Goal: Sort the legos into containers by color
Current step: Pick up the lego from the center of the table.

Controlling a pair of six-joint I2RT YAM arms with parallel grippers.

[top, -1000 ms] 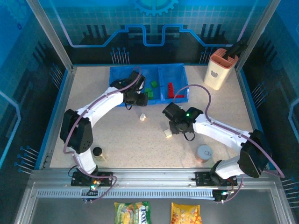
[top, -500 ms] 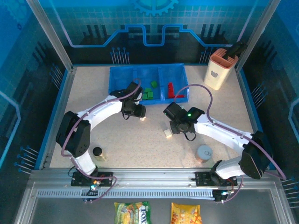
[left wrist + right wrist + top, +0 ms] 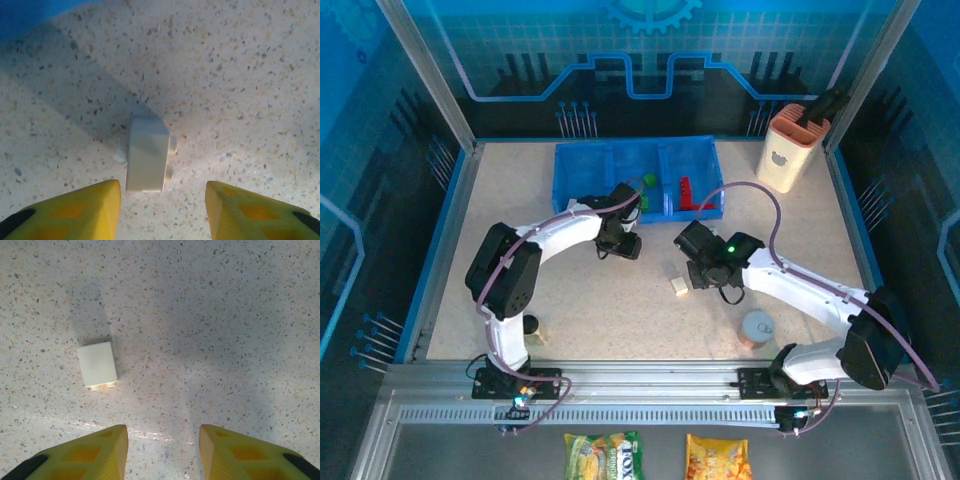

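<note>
While the left gripper (image 3: pixel 162 197) hangs low over the speckled table (image 3: pixel 240 75) with its yellow fingers (image 3: pixel 75 210) spread wide apart, we see a cream lego (image 3: pixel 147 154) lying on its side just ahead of the gap between them, its studs turned toward the right of the picture and its body touching neither finger. The right gripper (image 3: pixel 161 437) is likewise parted and grips nothing; a second cream lego (image 3: pixel 97 365) lies flat on the table ahead of it, off toward the left of that view and clear of both fingers. From the top camera we find that second brick (image 3: pixel 679 286) just beside the right gripper, on the open table between the two arms. The blue tray (image 3: pixel 580 178) sits at the far side of the table, with the left arm's wrist just on its near side. We can make out green legos (image 3: pixel 648 183) in its middle compartment and red legos (image 3: pixel 687 189) in its right one. A peach-and-white holder (image 3: pixel 788 150) stands at the far right corner, a silver can (image 3: pixel 757 328) near the right arm, a black cylinder (image 3: pixel 528 324) beside the left arm's base, and snack packets (image 3: pixel 603 455) in front of the rail.
</note>
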